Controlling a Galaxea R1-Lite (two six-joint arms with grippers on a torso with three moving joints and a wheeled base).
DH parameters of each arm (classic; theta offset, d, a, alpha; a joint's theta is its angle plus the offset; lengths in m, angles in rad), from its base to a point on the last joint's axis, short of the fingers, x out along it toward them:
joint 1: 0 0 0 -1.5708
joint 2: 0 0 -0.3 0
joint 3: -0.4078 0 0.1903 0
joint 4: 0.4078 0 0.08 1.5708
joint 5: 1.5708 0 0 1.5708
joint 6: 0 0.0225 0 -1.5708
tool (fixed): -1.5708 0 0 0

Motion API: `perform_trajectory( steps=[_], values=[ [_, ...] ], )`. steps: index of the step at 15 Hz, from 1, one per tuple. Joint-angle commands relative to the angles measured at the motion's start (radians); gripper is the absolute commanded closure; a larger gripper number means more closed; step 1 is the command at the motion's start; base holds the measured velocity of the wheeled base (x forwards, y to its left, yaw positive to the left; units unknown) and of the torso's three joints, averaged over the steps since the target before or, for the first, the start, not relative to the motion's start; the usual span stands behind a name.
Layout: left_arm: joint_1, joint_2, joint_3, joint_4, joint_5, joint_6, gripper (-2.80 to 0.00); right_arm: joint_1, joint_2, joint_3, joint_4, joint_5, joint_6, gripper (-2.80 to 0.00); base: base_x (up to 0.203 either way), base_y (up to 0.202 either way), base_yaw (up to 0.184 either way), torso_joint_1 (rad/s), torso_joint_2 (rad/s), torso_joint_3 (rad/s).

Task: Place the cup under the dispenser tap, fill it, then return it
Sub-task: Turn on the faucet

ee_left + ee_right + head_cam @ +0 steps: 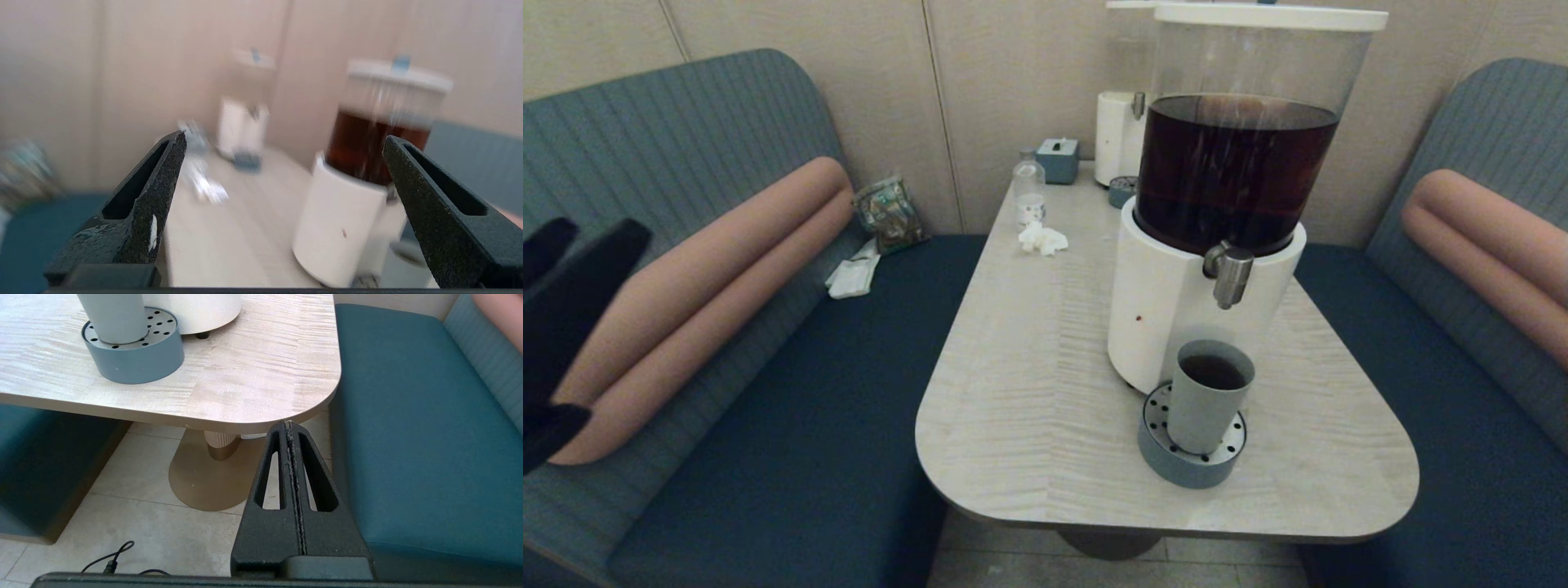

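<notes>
On the round blue-grey drip tray (1188, 467) with perforated steel top: small matte grey-blue tumbler cup (1207, 398), upright, dark liquid inside, directly below the stubby brushed-steel dispenser tap (1229, 274). Off the pale wooden table (1045, 392), far left: left gripper (284, 141), spread wide, holding nothing. Below the table edge: right gripper (289, 425), pressed together, empty.

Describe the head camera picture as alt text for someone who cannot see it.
A grey-blue cup holding dark liquid stands on a round drip tray, below the steel tap of a big dispenser of brown drink, on a pale wooden table between blue booth seats. The robot's left tool shows at the left edge, away from the table.
</notes>
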Motion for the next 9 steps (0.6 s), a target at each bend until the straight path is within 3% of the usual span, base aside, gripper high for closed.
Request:
perform_trajectory(
  steps=[1, 6, 9],
  values=[
    [0.047, -0.3, 0.007, 0.146, 0.004, -0.001, -2.8, 0.0, 0.0, 0.0, 0.0, 0.001, 0.0, 0.0, 0.0, 0.0, 0.0, 0.0, 0.0, 0.0],
    [0.133, -0.693, -0.013, 0.573, 0.011, -0.001, -2.8, 0.0, 0.0, 0.0, 0.0, 0.001, 0.0, 0.0, 0.0, 0.0, 0.0, 0.0, 0.0, 0.0],
    [0.184, -0.821, -0.018, 0.702, 0.01, 0.001, -2.8, 0.0, 0.0, 0.0, 0.0, 0.001, 0.0, 0.0, 0.0, 0.0, 0.0, 0.0, 0.0, 0.0]
  ],
)
